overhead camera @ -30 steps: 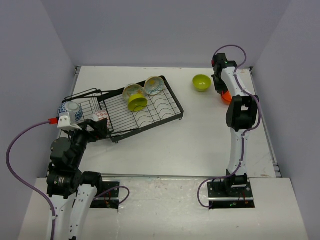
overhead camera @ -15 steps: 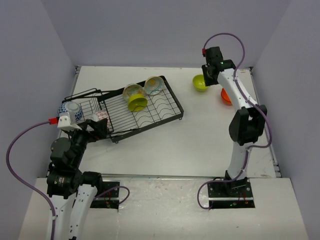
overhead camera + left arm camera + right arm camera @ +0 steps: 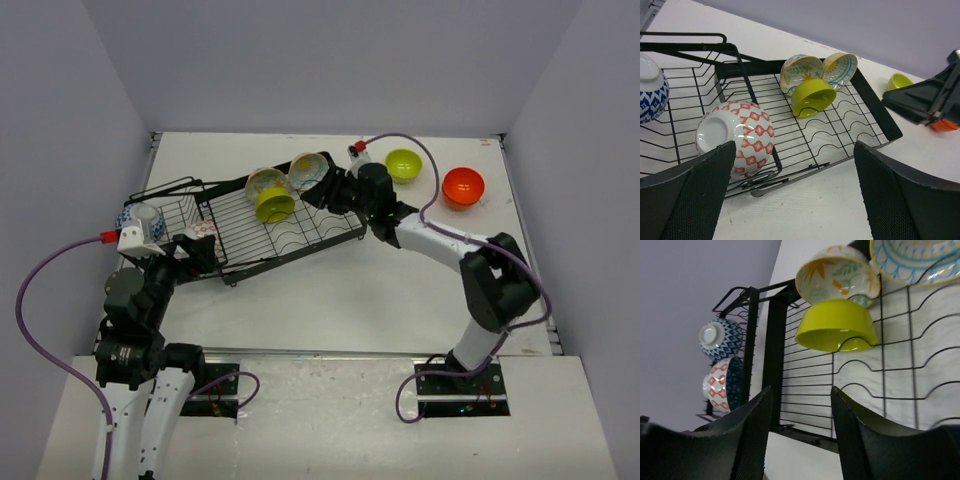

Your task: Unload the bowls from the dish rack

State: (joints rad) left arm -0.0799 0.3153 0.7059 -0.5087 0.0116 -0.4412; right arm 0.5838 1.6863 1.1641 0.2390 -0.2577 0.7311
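The black wire dish rack (image 3: 300,236) lies at the table's left. A lime green bowl (image 3: 274,205), a cream leaf-patterned bowl (image 3: 264,182) and a cream teal-rimmed bowl (image 3: 307,170) lean together at its far side. A blue-and-white bowl (image 3: 140,220) and a red-and-white bowl (image 3: 203,231) sit in the basket end. My right gripper (image 3: 318,192) is open and empty, just right of the teal-rimmed bowl; its view shows the lime bowl (image 3: 837,325) ahead. My left gripper (image 3: 195,252) is open and empty beside the red-and-white bowl (image 3: 735,137).
A second lime green bowl (image 3: 404,164) and an orange-red bowl (image 3: 463,186) stand on the table at the far right. The right arm stretches across the table's middle towards the rack. Grey walls close in both sides.
My right arm has swung left from the orange-red bowl at the far right to the rack's right end. The orange-red bowl stays on the table. The left arm has not moved.
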